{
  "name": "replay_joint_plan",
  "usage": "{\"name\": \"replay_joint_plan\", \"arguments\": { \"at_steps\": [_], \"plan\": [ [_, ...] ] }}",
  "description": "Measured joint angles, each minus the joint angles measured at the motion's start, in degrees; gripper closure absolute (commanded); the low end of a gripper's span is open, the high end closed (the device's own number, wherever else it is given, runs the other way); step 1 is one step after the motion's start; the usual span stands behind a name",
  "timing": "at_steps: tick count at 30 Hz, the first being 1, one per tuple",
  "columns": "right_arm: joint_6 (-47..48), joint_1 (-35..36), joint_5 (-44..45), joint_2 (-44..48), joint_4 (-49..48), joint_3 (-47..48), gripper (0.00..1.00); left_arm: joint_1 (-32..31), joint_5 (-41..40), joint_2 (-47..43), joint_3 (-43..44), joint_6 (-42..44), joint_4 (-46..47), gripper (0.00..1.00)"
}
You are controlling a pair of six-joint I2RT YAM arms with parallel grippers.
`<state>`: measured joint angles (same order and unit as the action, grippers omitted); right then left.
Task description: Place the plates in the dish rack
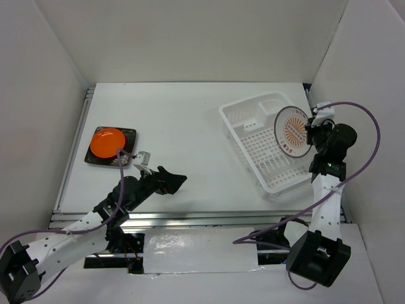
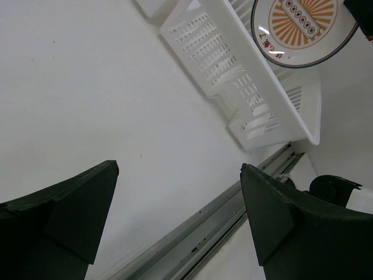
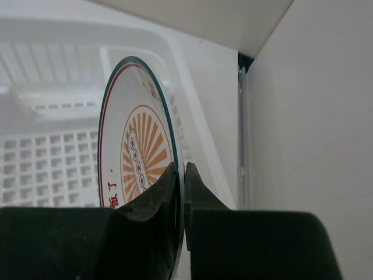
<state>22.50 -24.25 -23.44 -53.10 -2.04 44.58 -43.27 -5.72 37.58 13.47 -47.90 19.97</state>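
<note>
My right gripper [image 1: 308, 128] [image 3: 183, 170] is shut on the rim of the round white sunburst plate [image 1: 292, 131] [image 3: 137, 153] [image 2: 300, 26], holding it on edge over the right side of the white dish rack [image 1: 257, 140] [image 3: 41, 157] [image 2: 233, 76]. At the left of the table the glossy orange plate [image 1: 107, 142] lies on top of the dark square plate [image 1: 128, 134]. My left gripper [image 1: 176, 182] [image 2: 179, 175] is open and empty, low over bare table to the right of those two plates.
White walls close in the table on the left, back and right; the right wall [image 3: 315, 116] is close beside the held plate. A metal rail [image 2: 221, 216] runs along the table's near edge. Purple cables loop off both arms.
</note>
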Motion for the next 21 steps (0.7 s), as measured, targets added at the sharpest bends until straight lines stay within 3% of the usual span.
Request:
{"name": "replay_joint_plan", "arguments": {
  "at_steps": [6, 21],
  "plan": [
    [7.93, -0.57, 0.17, -1.73, 5.92, -0.2, 1.0, -0.09, -0.09, -0.11, -0.02, 0.02, -0.57, 0.01],
    [16.41, -1.14, 4.17, -2.89, 3.74, -2.93, 1.0, -0.46, -0.15, 1.66, -0.04, 0.11, -0.26, 0.0]
  ]
}}
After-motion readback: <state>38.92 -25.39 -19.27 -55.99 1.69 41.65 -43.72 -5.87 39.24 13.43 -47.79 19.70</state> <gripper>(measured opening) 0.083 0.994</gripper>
